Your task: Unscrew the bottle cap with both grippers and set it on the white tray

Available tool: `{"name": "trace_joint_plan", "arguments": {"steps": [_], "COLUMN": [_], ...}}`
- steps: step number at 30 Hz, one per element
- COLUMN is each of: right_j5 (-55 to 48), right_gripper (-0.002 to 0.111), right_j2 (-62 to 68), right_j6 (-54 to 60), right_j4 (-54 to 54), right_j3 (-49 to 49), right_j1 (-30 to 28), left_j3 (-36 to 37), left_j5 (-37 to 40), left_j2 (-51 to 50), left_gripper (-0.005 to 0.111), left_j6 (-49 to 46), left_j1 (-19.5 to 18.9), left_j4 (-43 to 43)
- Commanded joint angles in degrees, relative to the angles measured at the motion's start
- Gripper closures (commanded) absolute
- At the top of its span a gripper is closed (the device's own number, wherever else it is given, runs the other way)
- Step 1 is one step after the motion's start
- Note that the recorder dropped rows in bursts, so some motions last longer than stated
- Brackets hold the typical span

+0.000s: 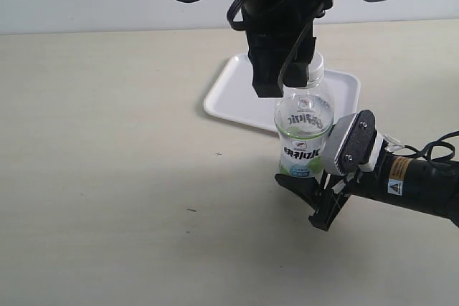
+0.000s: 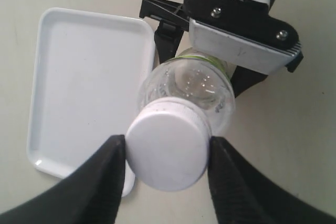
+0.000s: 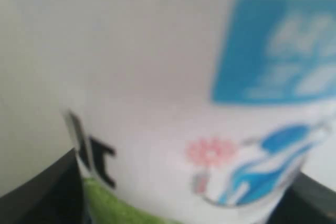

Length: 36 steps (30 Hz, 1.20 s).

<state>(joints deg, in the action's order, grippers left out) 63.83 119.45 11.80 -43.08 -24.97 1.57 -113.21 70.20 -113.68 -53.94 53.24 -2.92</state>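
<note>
The bottle cap, white and round, sits on the neck of the bottle. The bottle stands upright on the beige table, toward 3 o'clock from the middle of the exterior view.

The left gripper hangs over the bottle from 12 o'clock. In its wrist view the two black fingers stand one on each side of the cap, their inner faces against its rim with no gap showing. It is closed to the cap's width and has hold of it.

The right gripper reaches in from about 4 o'clock and clamps the lower, labelled part of the bottle. Its white-grey block lies against one side of the label and a black jaw against the other. Its wrist view is filled with the blurred label, white with blue and green print, and black jaw edges show at the corners.

The white tray lies flat on the table at about 11 o'clock from the bottle, just behind it. Whether bottle and tray touch I cannot tell.
</note>
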Motion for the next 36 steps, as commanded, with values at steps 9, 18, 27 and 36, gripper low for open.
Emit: {"name": "trace_joint_plan", "arguments": {"steps": [9, 18, 27, 36], "right_j5": [1.98, 1.98, 2.16, 2.36], "right_gripper": [0.108, 0.108, 0.108, 0.108], "right_j2": [-0.42, -0.42, -0.42, -0.42], "right_j6": [0.54, 0.54, -0.09, -0.08], "right_j4": [0.07, 0.07, 0.07, 0.07], "right_j3": [-0.14, -0.14, -0.14, -0.14], "right_j1": [-0.24, -0.24, -0.24, -0.24], "left_j3": [-0.25, -0.25, -0.25, -0.25], "left_j5": [-0.24, -0.24, -0.24, -0.24], "left_j2": [0.17, 0.17, 0.17, 0.56], "left_gripper": [0.107, 0.107, 0.107, 0.107], "left_j6": [16.75, 37.38, 46.96, 50.12], "left_j1": [-0.09, 0.01, 0.01, 0.01], "left_j4": [-0.18, -1.23, -1.23, -0.7]}}
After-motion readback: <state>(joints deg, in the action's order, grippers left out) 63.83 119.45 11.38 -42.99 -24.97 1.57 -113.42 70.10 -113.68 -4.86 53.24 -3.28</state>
